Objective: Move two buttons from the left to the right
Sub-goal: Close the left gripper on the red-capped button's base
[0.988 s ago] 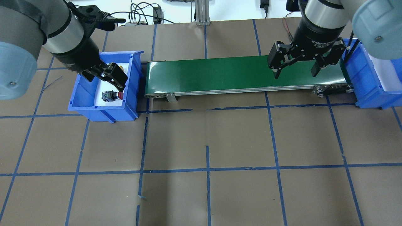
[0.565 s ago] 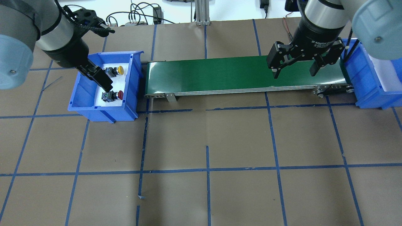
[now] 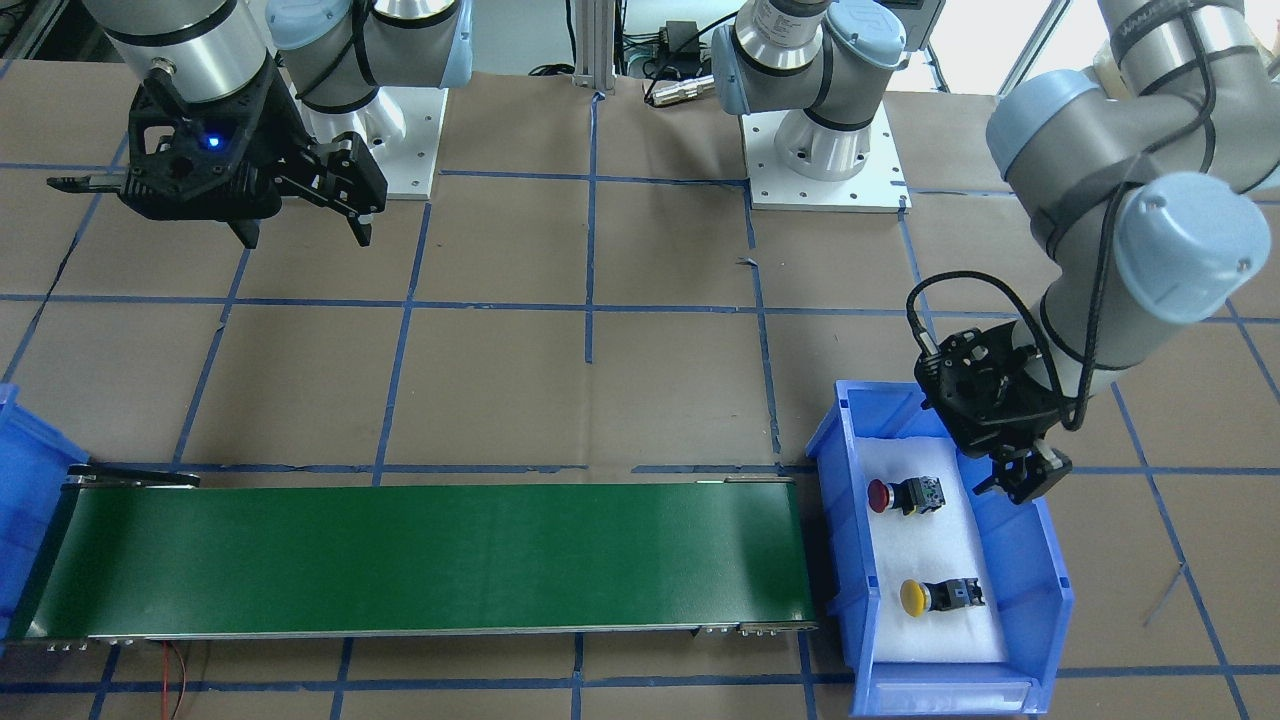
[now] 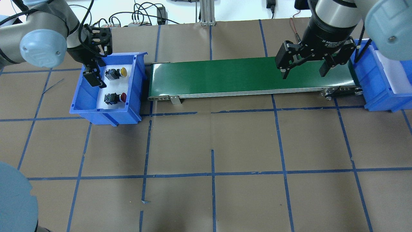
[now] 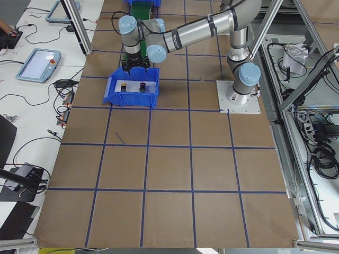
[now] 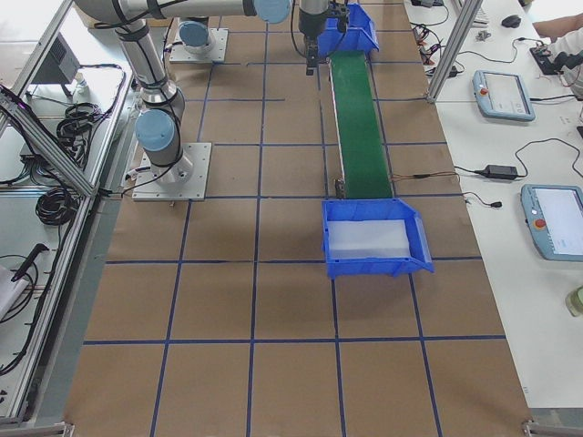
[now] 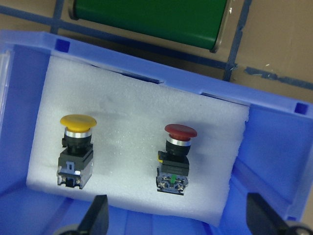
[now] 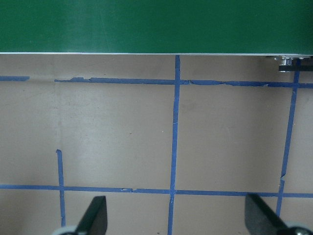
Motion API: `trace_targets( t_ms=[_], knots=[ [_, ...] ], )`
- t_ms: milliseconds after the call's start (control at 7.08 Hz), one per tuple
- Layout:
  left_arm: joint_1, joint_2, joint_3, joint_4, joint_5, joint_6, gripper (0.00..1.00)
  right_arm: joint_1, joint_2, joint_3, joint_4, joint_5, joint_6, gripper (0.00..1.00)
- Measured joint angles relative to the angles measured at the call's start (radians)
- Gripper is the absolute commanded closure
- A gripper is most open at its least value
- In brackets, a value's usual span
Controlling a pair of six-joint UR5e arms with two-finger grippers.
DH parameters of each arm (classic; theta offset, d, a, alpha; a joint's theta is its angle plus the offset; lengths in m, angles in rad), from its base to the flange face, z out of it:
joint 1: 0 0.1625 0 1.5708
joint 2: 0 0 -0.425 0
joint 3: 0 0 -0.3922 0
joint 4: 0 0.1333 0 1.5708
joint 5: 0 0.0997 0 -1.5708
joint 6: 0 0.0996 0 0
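Note:
The red button (image 4: 116, 97) and the yellow button (image 4: 116, 73) lie on white foam in the left blue bin (image 4: 106, 113), caps toward the belt. My left gripper (image 4: 93, 76) is open and empty. It hangs over the bin's outer side, behind the buttons' black rear bodies. In the left wrist view the yellow button (image 7: 76, 147) and the red button (image 7: 176, 156) lie just ahead of the spread fingertips (image 7: 100, 218). My right gripper (image 4: 303, 74) is open and empty high above the table in front of the green conveyor belt (image 4: 225, 77).
The belt runs between the left bin and a second blue bin (image 4: 383, 83) with white foam at the far right. The brown table (image 4: 212, 145) has a grid of blue tape. Cables lie beyond the table's back edge.
My left gripper has come down toward the outer side of the bin. Both buttons lie where they were. The right gripper has hardly moved.

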Motion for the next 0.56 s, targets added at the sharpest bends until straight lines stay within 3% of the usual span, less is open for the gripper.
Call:
trace_targets(
  t_ms=[565],
  knots=[
    [-0.003, -0.112, 0.006, 0.059, 0.041, 0.083, 0.02, -0.005, -0.001, 0.005, 0.012, -0.001, -0.001, 0.0]
  ],
)
